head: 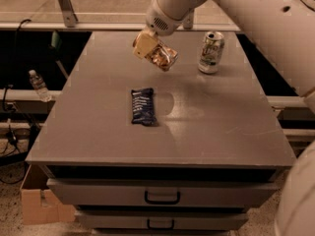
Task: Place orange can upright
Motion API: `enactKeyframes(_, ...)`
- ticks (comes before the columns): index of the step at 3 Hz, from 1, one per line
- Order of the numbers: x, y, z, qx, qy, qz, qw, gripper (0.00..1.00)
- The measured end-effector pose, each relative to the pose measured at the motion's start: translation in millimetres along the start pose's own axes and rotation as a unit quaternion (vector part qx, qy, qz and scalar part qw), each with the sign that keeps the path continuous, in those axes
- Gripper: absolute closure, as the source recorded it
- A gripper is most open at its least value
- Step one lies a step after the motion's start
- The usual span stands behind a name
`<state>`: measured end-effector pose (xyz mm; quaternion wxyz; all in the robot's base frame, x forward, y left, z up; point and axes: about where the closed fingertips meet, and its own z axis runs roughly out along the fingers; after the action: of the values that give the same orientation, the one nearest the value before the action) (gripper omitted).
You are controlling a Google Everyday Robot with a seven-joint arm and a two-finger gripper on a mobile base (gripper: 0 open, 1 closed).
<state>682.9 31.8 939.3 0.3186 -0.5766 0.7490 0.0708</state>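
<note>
My gripper [156, 52] hangs above the far middle of the grey table [221, 117], shut on the orange can [164, 58]. The can is shiny orange-copper and is held tilted in the air, clear of the tabletop, its free end pointing down to the right. The gripper's pale fingers [144, 44] cover the can's upper left end. My white arm reaches in from the upper right.
A white and green can [211, 51] stands upright at the far right of the table. A dark blue snack wrapper [142, 106] lies flat near the table's middle. Drawers [162, 196] sit below the front edge. A water bottle [37, 84] and a cardboard box [34, 205] are at the left.
</note>
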Motion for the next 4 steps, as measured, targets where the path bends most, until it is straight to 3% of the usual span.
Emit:
enactKeyframes(1,7.7,3.6,-14.7,0.004,-0.071,0.016,0.9974,1.00)
enactKeyframes(2,21.4,7.1,-22.2,0.007,-0.132,0.033,0.9906,1.00)
enactKeyframes(4,66.1,9.4,-30.0,0.022,-0.234,0.067,0.9698,1.00)
